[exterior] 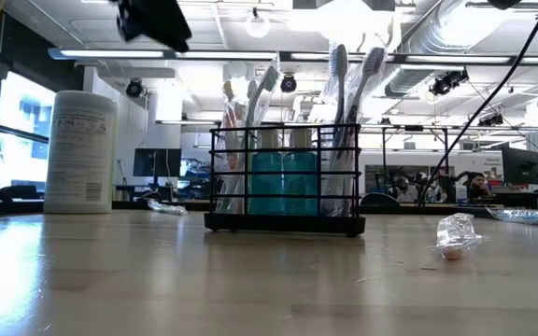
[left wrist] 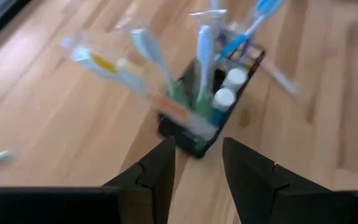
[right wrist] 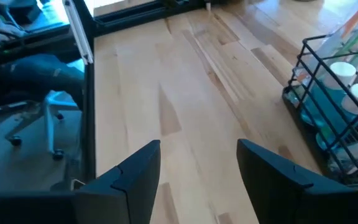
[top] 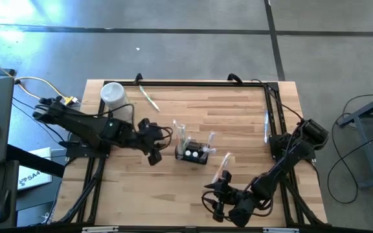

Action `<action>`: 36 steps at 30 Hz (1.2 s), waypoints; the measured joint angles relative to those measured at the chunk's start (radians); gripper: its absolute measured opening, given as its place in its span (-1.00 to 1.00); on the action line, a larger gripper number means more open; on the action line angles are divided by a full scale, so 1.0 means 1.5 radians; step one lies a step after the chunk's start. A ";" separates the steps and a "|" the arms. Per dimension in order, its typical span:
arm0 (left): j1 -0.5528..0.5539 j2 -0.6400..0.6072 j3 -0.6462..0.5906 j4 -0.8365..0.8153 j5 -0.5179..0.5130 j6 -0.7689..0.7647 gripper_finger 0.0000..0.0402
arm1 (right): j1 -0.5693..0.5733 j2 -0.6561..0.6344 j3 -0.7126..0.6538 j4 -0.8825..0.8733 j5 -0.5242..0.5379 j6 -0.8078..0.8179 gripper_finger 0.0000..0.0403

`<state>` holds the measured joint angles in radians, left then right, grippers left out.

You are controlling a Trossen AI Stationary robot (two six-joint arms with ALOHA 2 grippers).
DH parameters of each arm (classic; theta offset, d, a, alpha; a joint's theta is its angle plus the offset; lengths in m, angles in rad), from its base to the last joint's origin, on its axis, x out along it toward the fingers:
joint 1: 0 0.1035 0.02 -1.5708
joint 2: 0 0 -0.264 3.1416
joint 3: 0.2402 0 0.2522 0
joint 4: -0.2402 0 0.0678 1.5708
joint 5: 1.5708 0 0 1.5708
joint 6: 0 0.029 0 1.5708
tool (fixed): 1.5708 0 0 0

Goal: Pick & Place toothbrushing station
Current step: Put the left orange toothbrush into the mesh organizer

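One black wire-frame toothbrushing station stands mid-worktop; its brushes blur together, uncountable. Left pincer gapes empty beside it; right pincer, near the front edge, also open, empty.

holder: 1 | white canister: 1 | loose toothbrushes: 3 (wrapped)

Left gripper is hovering mid-table, arm reaching in from the left, fingers parted; right gripper is waiting near the front edge, jaws spread
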<state>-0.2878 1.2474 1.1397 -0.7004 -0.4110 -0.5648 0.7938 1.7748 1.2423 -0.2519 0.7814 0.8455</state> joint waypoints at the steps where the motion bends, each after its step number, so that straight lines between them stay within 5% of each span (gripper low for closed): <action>1: 0.007 -0.017 -0.038 0.047 0.005 0.007 -0.34 | 0.000 0.000 0.000 0.003 0.000 0.000 0.01; 9: 0.064 -0.105 -0.263 0.349 0.054 -0.008 -0.34 | -0.003 0.000 0.000 0.001 0.000 0.012 0.01; 16: 0.083 -0.107 -0.311 0.504 0.103 0.010 -0.34 | -0.017 0.000 0.000 -0.003 0.001 0.002 0.01; 28: 0.083 -0.099 -0.311 0.552 -0.119 0.004 -0.34 | -0.029 0.000 0.000 -0.004 -0.002 -0.031 0.01; 36: 0.084 -0.069 -0.311 0.566 -0.167 -0.016 -0.34 | -0.032 0.000 0.000 -0.004 -0.001 -0.042 0.01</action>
<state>-0.1623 1.1434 0.6735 0.1491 -0.6608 -0.5891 0.7456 1.7748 1.2423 -0.2573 0.7795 0.7818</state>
